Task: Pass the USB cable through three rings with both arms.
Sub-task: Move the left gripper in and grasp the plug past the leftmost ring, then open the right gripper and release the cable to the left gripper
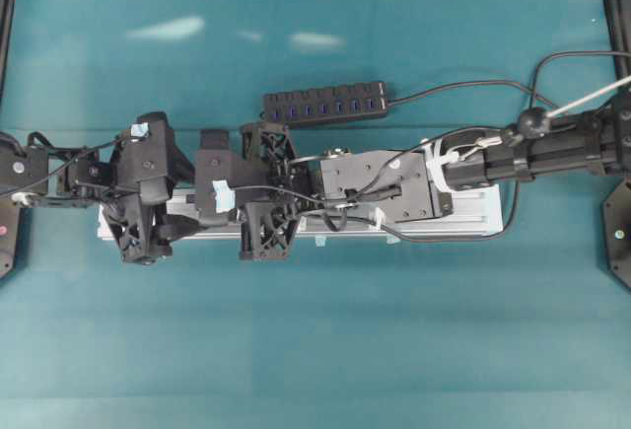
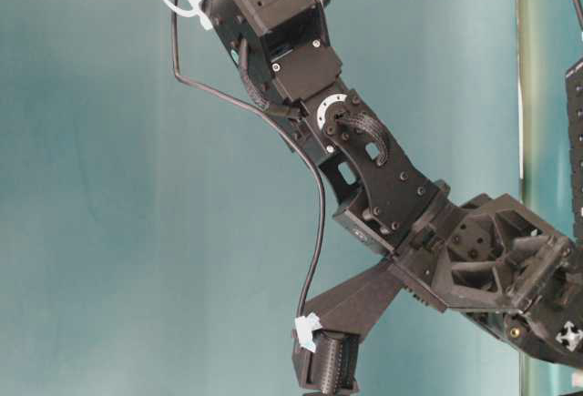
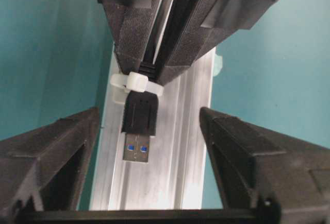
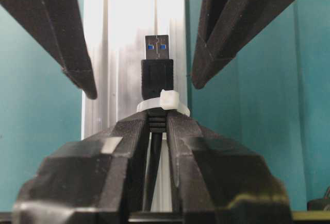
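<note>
One ring (image 3: pixel 135 83), USB cable (image 3: pixel 139 116) plug through it

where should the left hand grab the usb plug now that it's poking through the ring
Probably on the black plastic body of the USB plug, just past the white ring, one finger on each narrow side. It lies level along the rail, the right hand shut behind the ring, so come in end-on from the metal tip's side.

The USB cable (image 3: pixel 139 115) is black, its plug tip silver with a blue insert. The ring (image 3: pixel 135 84) around it is milky white. The rail (image 3: pixel 170 147) is brushed silver. Both grippers, left (image 3: pixel 149 147) and right (image 4: pixel 157 126), are matte black, ribbed. The table (image 1: pixel 315 350) is teal.
</note>
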Controlling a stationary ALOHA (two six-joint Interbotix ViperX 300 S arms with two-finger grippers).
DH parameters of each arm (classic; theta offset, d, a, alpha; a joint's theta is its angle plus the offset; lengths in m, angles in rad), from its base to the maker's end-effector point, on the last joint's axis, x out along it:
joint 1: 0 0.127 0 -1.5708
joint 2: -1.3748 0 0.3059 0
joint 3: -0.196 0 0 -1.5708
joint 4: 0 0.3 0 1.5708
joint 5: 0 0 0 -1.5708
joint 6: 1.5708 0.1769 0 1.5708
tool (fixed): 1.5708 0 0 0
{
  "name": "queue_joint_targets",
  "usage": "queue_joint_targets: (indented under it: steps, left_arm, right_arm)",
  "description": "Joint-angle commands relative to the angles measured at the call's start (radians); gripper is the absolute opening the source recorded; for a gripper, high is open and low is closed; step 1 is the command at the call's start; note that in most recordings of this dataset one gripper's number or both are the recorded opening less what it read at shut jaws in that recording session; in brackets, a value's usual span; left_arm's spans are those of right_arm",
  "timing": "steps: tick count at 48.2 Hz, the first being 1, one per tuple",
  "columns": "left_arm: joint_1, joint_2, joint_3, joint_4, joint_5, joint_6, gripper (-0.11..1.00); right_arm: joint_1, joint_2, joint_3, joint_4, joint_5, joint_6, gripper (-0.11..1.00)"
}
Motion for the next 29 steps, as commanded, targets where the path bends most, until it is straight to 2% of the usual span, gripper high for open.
queue_joint_targets:
  steps: [1, 14, 29]
  left_arm:
    - [0.003, -0.003, -0.014, 0.003, -0.009, 0.002, 0.75]
    - [0.003, -0.003, -0.015, 0.003, -0.009, 0.003, 0.23]
    - [0.002, -0.005, -0.018, 0.002, -0.003, 0.002, 0.22]
  right_arm:
    - [0.012, -0.02, -0.008, 0.002, -0.018, 0.012, -0.06]
    - [0.014, -0.02, -0.008, 0.002, -0.014, 0.012, -0.06]
    - [0.028, -0.031, 0.005, 0.002, -0.014, 0.012, -0.06]
